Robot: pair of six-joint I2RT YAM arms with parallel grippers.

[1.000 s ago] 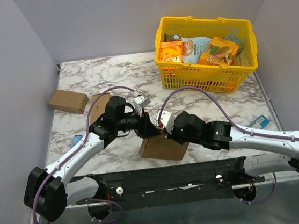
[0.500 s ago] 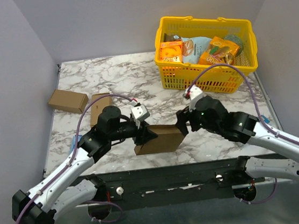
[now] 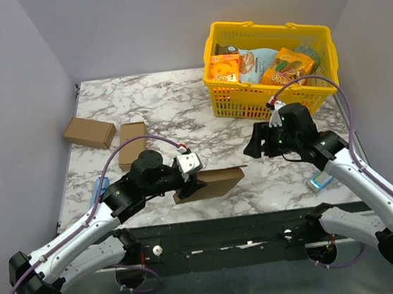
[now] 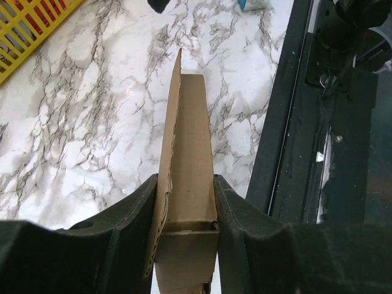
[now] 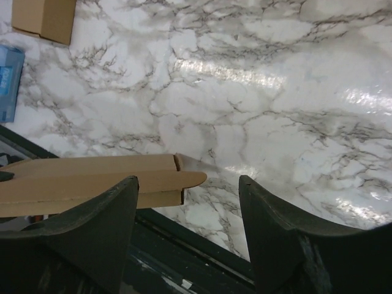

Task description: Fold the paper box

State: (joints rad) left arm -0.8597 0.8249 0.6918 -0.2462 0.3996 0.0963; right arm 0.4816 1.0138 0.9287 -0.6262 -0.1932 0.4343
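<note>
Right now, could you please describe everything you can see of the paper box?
The paper box is plain brown cardboard, nearly flat, long and thin, with a long flap open along its long side. It is turned on edge near the table's front edge, one end pinched in the left gripper. The right gripper is open, not touching it.

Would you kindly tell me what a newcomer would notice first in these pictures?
The yellow basket of bright packets at the back right stands out first. Next comes the paper box, clamped in the left gripper near the front edge, with the right gripper open and clear of it.
</note>
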